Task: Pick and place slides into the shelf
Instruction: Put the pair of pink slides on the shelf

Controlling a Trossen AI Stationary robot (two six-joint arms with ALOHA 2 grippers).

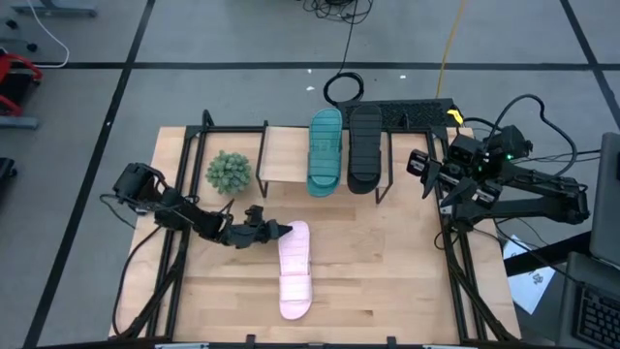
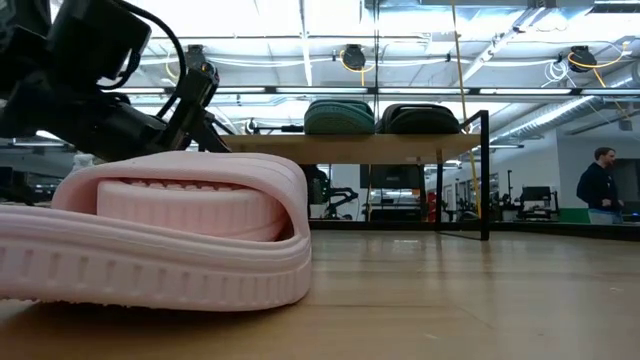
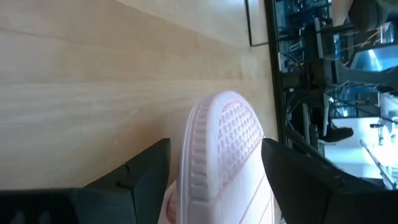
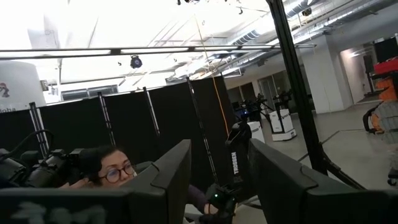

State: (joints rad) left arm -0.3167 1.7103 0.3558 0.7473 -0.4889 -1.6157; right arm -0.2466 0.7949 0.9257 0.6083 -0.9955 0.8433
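Note:
The pale pink slide [image 1: 294, 269] lies flat on the tabletop and fills the foreground of the low view [image 2: 150, 240]. My left gripper [image 1: 277, 231] is open at the slide's far end [image 3: 217, 143], with one finger on each side of that end [image 3: 216, 143] and a narrow gap to each. The teal slide [image 1: 325, 150] and the black slide [image 1: 364, 147] rest side by side on the shelf's wooden plank [image 1: 281, 153], also seen in the low view [image 2: 340, 117] [image 2: 418, 118]. My right gripper [image 1: 418, 167] hovers open beside the shelf's right end [image 4: 219, 149].
A small green potted plant [image 1: 229, 171] stands left of the shelf, close behind my left arm. Black frame rails [image 1: 455, 262] run along both table sides. Bare plank [image 1: 281, 153] shows left of the teal slide. A person [image 2: 600, 185] stands far off in the room.

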